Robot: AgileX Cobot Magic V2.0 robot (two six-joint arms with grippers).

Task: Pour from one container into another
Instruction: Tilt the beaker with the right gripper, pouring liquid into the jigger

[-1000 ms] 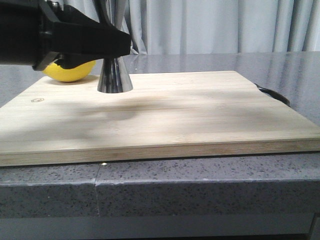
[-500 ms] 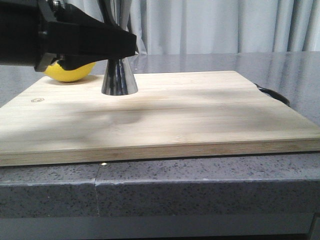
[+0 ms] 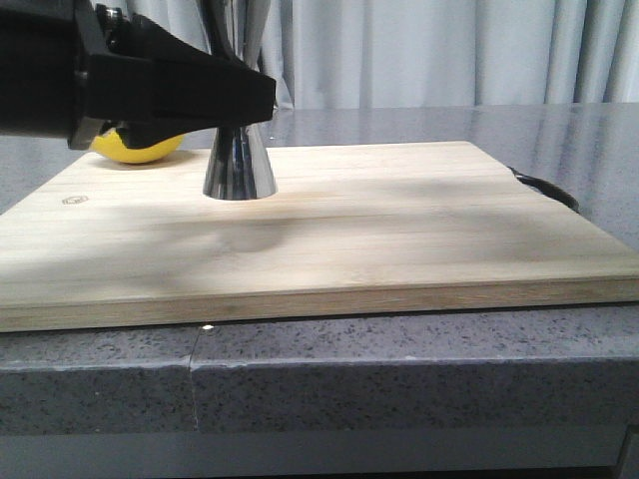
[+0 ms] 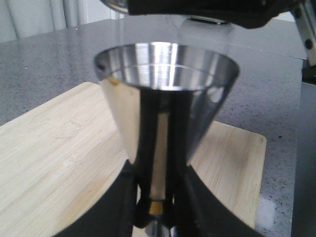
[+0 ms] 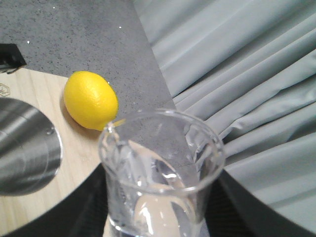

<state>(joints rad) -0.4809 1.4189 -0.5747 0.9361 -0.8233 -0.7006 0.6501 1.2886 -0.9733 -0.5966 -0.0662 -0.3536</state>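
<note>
Steel gleams where the left gripper point(image 4: 157, 210) reaches in low and level over the cutting board point(image 3: 399, 230), its black jaws pinching the jigger point(image 3: 240, 165) at the narrow steel waist. The jigger's flared base hangs above the left part of the board, upright; its polished cone mouth opens wide in the left wrist view. Just behind it, at the board's far left corner, lies a smooth yellow lemon point(image 5: 91, 99). The right gripper point(image 5: 158, 217) clasps the clear glass beaker point(image 5: 160, 173) from the side, held above the jigger's rim, spout and thin lip catching light. Speckled grey stone forms the table point(image 3: 399, 369).
</note>
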